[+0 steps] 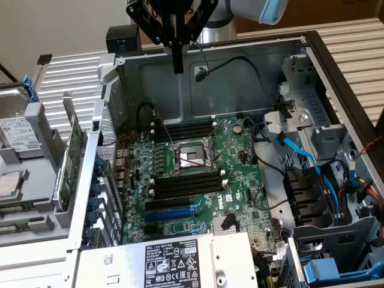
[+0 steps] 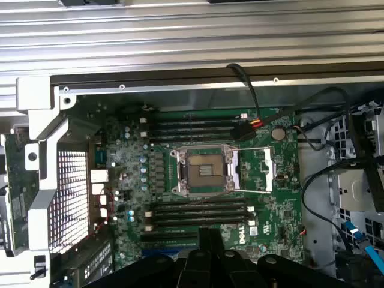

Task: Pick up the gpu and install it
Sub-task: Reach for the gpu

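The gpu point(image 1: 71, 157) is a green card standing on edge just outside the perforated rear wall of the open computer case, on the exterior view's left. In the wrist view the gpu point(image 2: 17, 198) sits beside the silver case frame. My gripper point(image 1: 177, 60) hangs high above the back of the case, over the area behind the memory slots and well to the right of the gpu. Its black fingers are shut together with nothing between them. The gripper point(image 2: 210, 239) points down over the motherboard's lower slots in the wrist view.
The large green motherboard point(image 1: 240, 180) lies in the case with an open CPU socket point(image 1: 189, 159) and black memory slots point(image 1: 183, 183). A power supply point(image 1: 174, 261) is nearest the camera. Blue cables point(image 1: 300, 157) and drive cages fill the right side. A hard drive point(image 1: 18, 135) lies at far left.
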Tool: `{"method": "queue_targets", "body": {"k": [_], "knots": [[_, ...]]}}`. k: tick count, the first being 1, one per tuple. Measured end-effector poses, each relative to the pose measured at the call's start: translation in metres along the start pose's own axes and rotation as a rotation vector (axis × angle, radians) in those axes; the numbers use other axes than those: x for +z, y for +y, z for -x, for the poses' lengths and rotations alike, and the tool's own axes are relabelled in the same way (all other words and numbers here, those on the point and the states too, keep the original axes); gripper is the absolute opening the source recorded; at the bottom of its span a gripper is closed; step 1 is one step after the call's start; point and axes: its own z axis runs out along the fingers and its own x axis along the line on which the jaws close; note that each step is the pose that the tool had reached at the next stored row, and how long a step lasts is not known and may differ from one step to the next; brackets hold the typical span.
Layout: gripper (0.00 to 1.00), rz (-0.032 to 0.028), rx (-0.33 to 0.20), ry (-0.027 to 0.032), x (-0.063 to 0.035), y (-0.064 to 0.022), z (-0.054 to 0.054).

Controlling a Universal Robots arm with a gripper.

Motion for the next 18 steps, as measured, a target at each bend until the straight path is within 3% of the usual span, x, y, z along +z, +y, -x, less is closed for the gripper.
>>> {"method": "queue_targets", "body": {"k": [14, 18], "knots": [[0.11, 0.0000, 0.000, 0.0000, 0.0000, 0.0000, -0.001], [0.11, -0.0001, 0.000, -0.0003, -0.0003, -0.0009, -0.014]]}}
